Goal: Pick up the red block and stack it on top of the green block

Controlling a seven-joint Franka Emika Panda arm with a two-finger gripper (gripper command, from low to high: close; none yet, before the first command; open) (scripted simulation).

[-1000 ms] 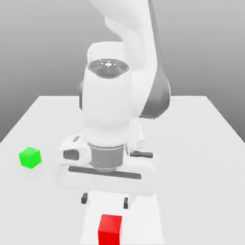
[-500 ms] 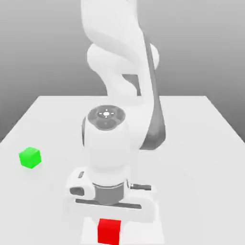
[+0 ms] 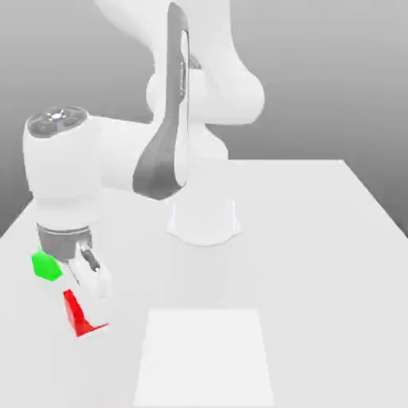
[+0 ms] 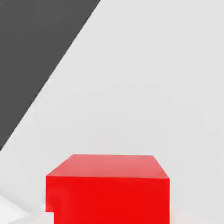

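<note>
In the exterior view my gripper (image 3: pixel 88 296) hangs low at the exterior view's left, shut on the red block (image 3: pixel 75 313), which sits tilted at the fingertips just above the table. The green block (image 3: pixel 44 267) rests on the table right behind and to the left of the hand, partly hidden by it. Seen from the hand camera, the red block (image 4: pixel 107 188) is close up, with bare white table beyond it.
The arm's round white base (image 3: pixel 203 221) stands mid-table. A paler square patch (image 3: pixel 203 358) marks the table's front centre. The table's left edge (image 3: pixel 16 219) is near the green block, and dark floor (image 4: pixel 30 57) lies past an edge.
The arm swung from the front centre to the exterior view's left, carrying the red block off the pale square. The green block has not moved.
</note>
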